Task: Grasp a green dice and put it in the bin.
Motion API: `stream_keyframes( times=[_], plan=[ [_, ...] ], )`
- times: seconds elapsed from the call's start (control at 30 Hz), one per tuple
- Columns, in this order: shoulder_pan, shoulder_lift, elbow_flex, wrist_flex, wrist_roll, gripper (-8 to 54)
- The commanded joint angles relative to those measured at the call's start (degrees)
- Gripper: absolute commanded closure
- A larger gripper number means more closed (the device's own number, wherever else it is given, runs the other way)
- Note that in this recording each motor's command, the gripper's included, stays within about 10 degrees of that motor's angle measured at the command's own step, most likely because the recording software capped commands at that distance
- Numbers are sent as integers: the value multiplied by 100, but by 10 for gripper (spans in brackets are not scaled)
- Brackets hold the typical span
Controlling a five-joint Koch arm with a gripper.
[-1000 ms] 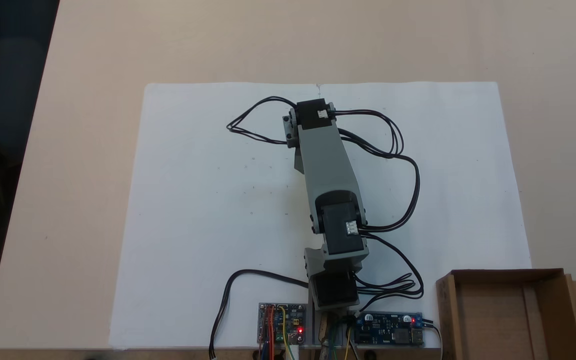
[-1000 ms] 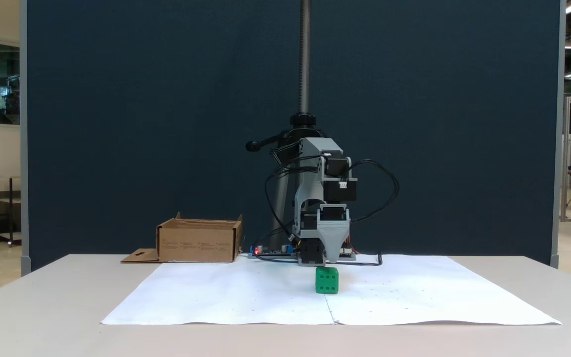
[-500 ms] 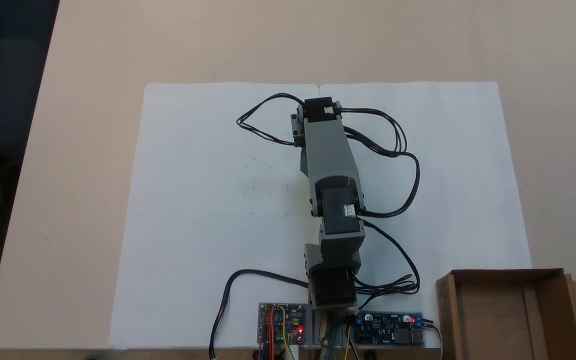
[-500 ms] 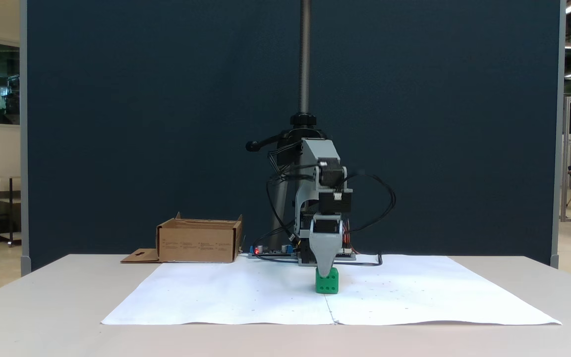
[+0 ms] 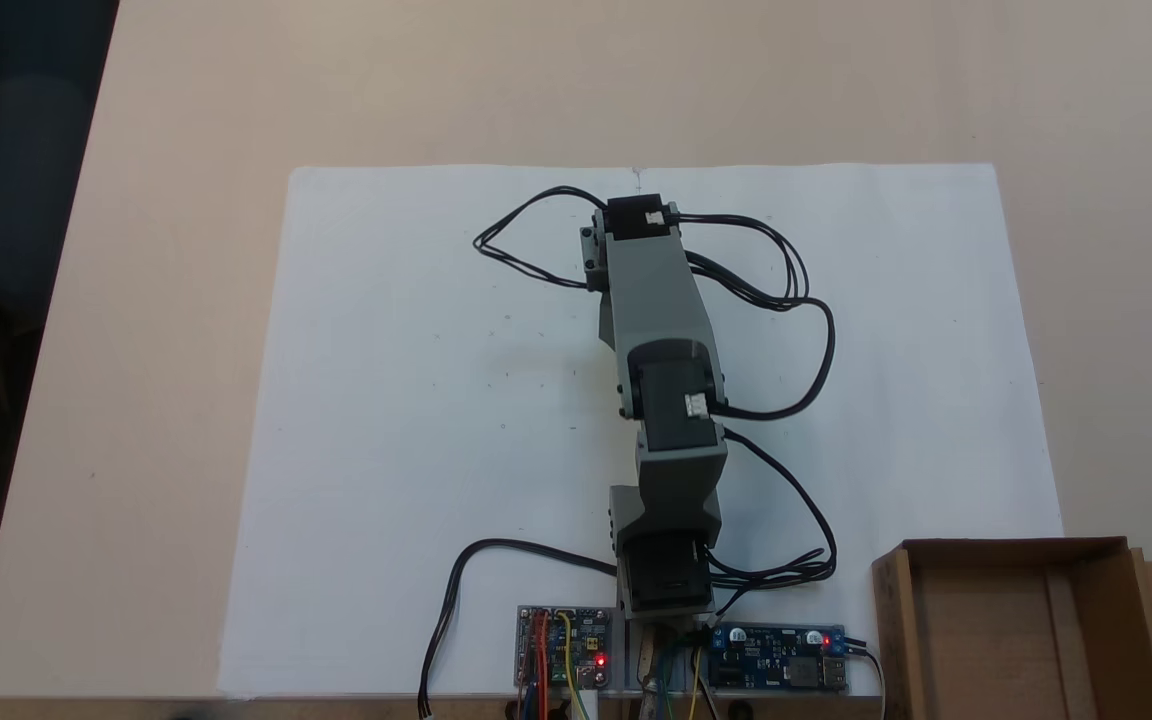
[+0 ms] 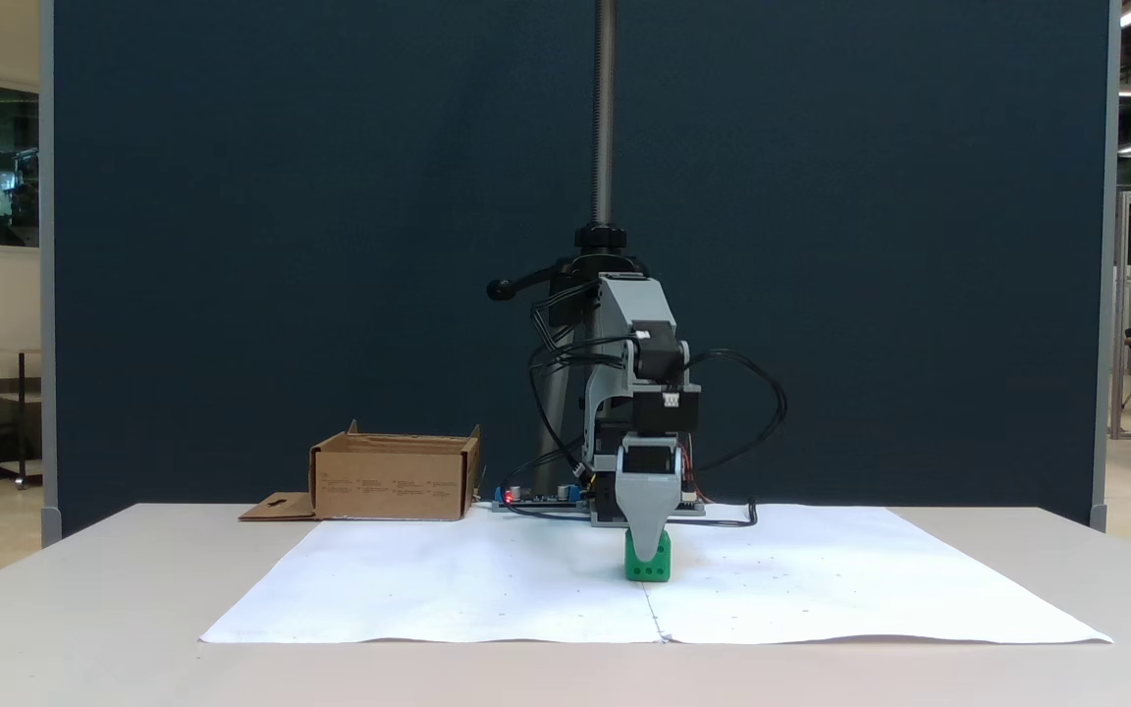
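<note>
The green dice sits on the white paper just in front of the arm's base, in the fixed view taken from the front. My gripper points straight down onto it. The grey front finger covers the upper middle of the cube's near face. The two jaws line up one behind the other, so their gap is hidden. From above, the grey arm stretches over that spot and hides the cube. The bin is a brown cardboard box at the left behind the paper; from above, the bin sits at the bottom right.
A white paper sheet covers the middle of the beige table. Two circuit boards lie beside the arm's base. Black cables loop out to the right of the arm. A dark blue partition stands behind.
The gripper has come down onto the green dice, now covering more of its face. The dice and the bin have not moved.
</note>
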Motion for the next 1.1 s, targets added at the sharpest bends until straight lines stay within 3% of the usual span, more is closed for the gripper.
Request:
stream_keyframes(
  times=[0.0,1.07],
  plan=[
    [-105,35,-62,-185,-404,24],
    [26,-79,-62,-229,-923,43]
  ],
)
